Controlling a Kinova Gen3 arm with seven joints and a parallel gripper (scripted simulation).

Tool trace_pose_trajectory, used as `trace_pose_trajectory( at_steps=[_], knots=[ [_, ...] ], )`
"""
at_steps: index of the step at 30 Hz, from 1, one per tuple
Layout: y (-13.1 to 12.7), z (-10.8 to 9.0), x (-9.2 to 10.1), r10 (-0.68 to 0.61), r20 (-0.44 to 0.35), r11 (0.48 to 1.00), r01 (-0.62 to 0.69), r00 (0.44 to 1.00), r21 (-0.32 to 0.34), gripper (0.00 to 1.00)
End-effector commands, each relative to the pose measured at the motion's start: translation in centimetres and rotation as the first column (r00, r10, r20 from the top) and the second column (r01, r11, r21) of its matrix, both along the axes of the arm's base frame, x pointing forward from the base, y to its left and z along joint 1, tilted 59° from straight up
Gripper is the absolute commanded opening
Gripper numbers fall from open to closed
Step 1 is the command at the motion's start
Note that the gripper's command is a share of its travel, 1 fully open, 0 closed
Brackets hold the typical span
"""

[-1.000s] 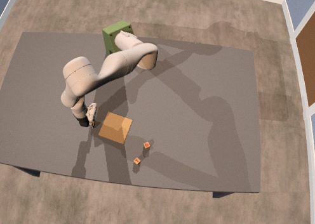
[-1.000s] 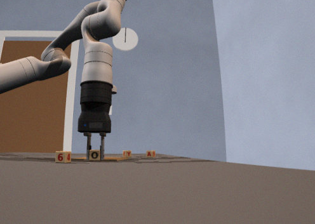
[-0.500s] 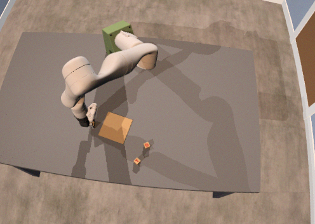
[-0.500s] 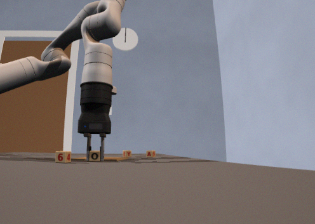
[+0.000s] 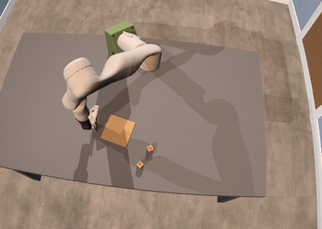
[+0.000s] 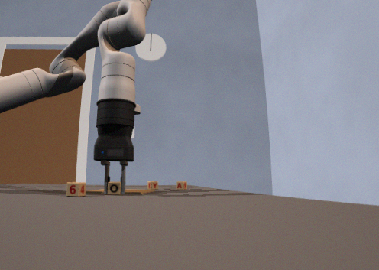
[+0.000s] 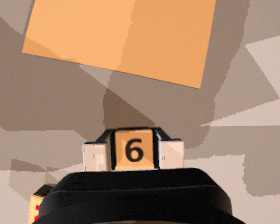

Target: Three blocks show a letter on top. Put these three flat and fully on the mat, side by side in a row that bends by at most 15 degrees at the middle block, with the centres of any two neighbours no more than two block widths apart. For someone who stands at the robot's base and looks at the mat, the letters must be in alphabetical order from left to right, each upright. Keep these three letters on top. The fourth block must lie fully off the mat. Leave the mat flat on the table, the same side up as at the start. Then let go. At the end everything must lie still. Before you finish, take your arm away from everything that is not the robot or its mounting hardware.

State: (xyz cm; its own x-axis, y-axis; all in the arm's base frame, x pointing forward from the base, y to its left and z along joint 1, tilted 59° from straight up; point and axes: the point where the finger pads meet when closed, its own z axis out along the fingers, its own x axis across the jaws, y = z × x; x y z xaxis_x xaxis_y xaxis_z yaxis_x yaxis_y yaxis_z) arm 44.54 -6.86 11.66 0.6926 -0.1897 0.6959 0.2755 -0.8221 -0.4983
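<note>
My gripper point(image 5: 94, 128) point(image 6: 115, 191) point(image 7: 134, 142) points down beside the mat and is shut on a block point(image 6: 114, 188) point(image 7: 146, 140) with a black 6 on top and a black O on one side. This block stands at table height. The orange mat point(image 5: 114, 133) point(image 7: 91, 30) lies flat and bears no block. A block point(image 5: 150, 148) point(image 6: 153, 185) with a red O or D on top and a block point(image 5: 139, 165) point(image 6: 181, 185) with a red letter, hard to read, lie off the mat. Another block point(image 6: 76, 189) point(image 7: 34, 210), with 6 and 4 on its sides, stands beside my gripper; its top is mostly hidden.
The green base mount point(image 5: 120, 30) stands at the table's back edge. The arm covers the table part beside the mat in the top view and hides the block marked 6 and 4 there. The table's front edge runs beyond the two red-lettered blocks.
</note>
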Motion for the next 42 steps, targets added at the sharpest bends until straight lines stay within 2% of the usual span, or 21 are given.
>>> trace_pose_trajectory(
  at_steps=[1,20,21,23,24,26,27,29,30,32,33,42],
  knots=[
    [-0.12,0.00,0.20,-0.002,0.004,1.000,0.002,1.000,-0.003,0.49],
    [-0.12,0.00,0.20,-0.002,0.004,1.000,0.002,1.000,-0.003,0.49],
    [-0.12,0.00,0.20,-0.002,0.004,1.000,0.002,1.000,-0.003,0.55],
    [-0.12,0.00,0.20,-0.002,0.004,1.000,0.002,1.000,-0.003,0.55],
    [-0.12,0.00,0.20,-0.002,0.004,1.000,0.002,1.000,-0.003,0.61],
    [-0.12,0.00,0.20,-0.002,0.004,1.000,0.002,1.000,-0.003,0.61],
    [-0.12,0.00,0.20,-0.002,0.004,1.000,0.002,1.000,-0.003,0.67],
    [-0.12,0.00,0.20,-0.002,0.004,1.000,0.002,1.000,-0.003,0.67],
    [-0.12,0.00,0.20,-0.002,0.004,1.000,0.002,1.000,-0.003,0.73],
    [-0.12,0.00,0.20,-0.002,0.004,1.000,0.002,1.000,-0.003,0.73],
    [-0.12,0.00,0.20,-0.002,0.004,1.000,0.002,1.000,-0.003,0.79],
    [-0.12,0.00,0.20,-0.002,0.004,1.000,0.002,1.000,-0.003,0.79]
  ],
)
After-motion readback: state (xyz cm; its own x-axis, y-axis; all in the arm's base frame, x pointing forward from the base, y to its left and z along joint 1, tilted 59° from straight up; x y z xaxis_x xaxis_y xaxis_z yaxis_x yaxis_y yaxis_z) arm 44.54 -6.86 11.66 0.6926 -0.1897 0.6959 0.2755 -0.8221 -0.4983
